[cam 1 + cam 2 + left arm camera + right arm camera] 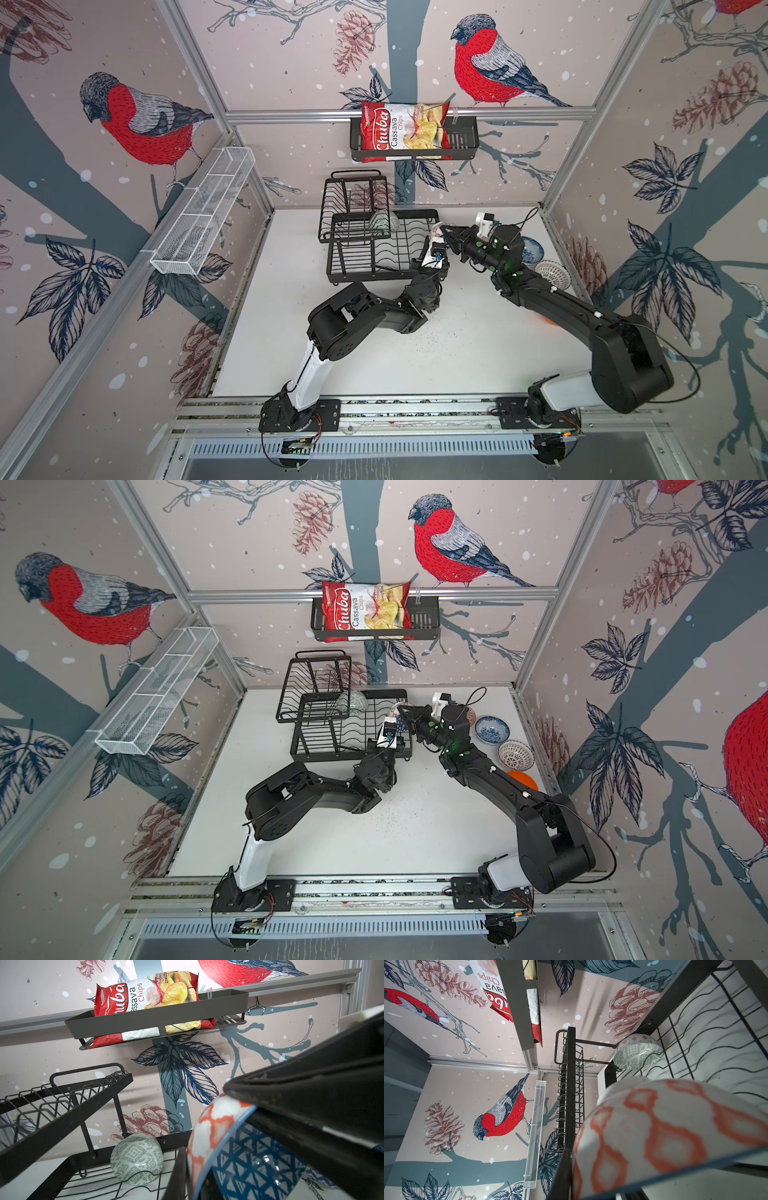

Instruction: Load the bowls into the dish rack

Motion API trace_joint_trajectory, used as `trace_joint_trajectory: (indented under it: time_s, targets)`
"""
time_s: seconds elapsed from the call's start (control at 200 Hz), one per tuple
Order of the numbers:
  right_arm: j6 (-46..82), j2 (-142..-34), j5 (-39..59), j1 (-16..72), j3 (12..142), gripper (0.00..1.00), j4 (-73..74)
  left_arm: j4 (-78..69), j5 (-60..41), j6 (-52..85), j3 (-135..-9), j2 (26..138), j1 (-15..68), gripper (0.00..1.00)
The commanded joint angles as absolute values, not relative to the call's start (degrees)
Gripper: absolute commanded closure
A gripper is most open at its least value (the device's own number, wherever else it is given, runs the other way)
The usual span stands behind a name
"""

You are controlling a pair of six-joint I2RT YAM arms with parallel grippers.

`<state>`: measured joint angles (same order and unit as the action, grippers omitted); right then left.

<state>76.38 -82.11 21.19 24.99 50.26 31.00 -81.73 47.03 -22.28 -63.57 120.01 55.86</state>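
Note:
The dish rack (pixel 374 253) (pixel 316 737) stands at the back of the table. A grey-green patterned bowl (pixel 384 220) (pixel 137 1159) (pixel 638 1055) leans on edge in its lower tray. At the tray's right end both grippers meet on one bowl (pixel 212 1132) (pixel 664 1132), salmon-orange patterned outside, blue triangles inside. My left gripper (pixel 437 243) is shut on its wall, one finger (pixel 178 1176) against the outside. My right gripper (pixel 446 231) is shut on the same bowl from the right. Blue-white floral (pixel 491 730), white lattice (pixel 516 755) and plain orange (pixel 523 780) bowls sit on the table at the right.
A black basket (pixel 461 141) with a chips bag (pixel 405 131) hangs on the back wall above the rack. A long white mesh shelf (pixel 203 216) is fixed to the left wall. Another bowl's edge (pixel 469 716) shows behind the right arm.

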Motion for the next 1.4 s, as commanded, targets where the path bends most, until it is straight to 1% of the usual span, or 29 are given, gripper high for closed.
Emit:
trace_joint_trajectory:
  time_s: [0.0, 0.12, 0.415, 0.68, 0.845, 1.026, 1.066, 1.196, 1.256, 1.331, 1.396]
  targets:
    - [69.6, -81.9, 14.6, 24.5, 50.7, 0.99, 32.8, -85.3, 43.8, -22.8, -63.8, 119.1, 56.4, 0.97]
    - [69.4, -81.5, 14.5, 24.4, 50.6, 0.99, 32.9, -84.9, 43.8, -22.8, -63.8, 119.0, 56.4, 0.89]
    - [69.6, -80.3, 13.8, 23.7, 49.9, 0.99, 33.1, -81.5, 43.1, -21.5, -64.1, 118.4, 56.4, 0.78]
    - [70.1, -79.1, 13.4, 22.9, 49.1, 0.99, 33.3, -79.7, 42.7, -20.7, -63.6, 117.5, 56.4, 0.71]
    - [70.3, -78.0, 12.8, 22.3, 48.5, 0.99, 33.5, -77.8, 40.8, -19.1, -62.6, 115.7, 56.3, 0.67]
    - [70.4, -77.0, 12.2, 21.7, 47.9, 0.99, 33.6, -72.9, 39.9, -18.5, -61.5, 111.4, 56.0, 0.56]
    - [70.4, -76.8, 12.0, 21.5, 47.7, 0.99, 33.6, -71.8, 39.5, -17.7, -60.7, 109.9, 55.7, 0.52]
    - [70.4, -75.7, 11.5, 20.9, 47.1, 0.99, 33.9, -65.6, 35.9, -12.8, -58.3, 104.1, 54.0, 0.46]
    - [70.0, -75.2, 11.0, 20.9, 47.1, 1.0, 33.7, -63.6, 34.5, -10.6, -57.5, 101.6, 52.9, 0.4]
    - [69.4, -74.6, 10.3, 20.9, 47.0, 1.0, 33.7, -61.2, 32.6, -8.1, -55.7, 98.8, 51.4, 0.37]
    - [69.2, -74.4, 9.5, 21.0, 46.8, 1.0, 33.7, -60.0, 30.7, -6.7, -54.7, 97.0, 50.3, 0.3]
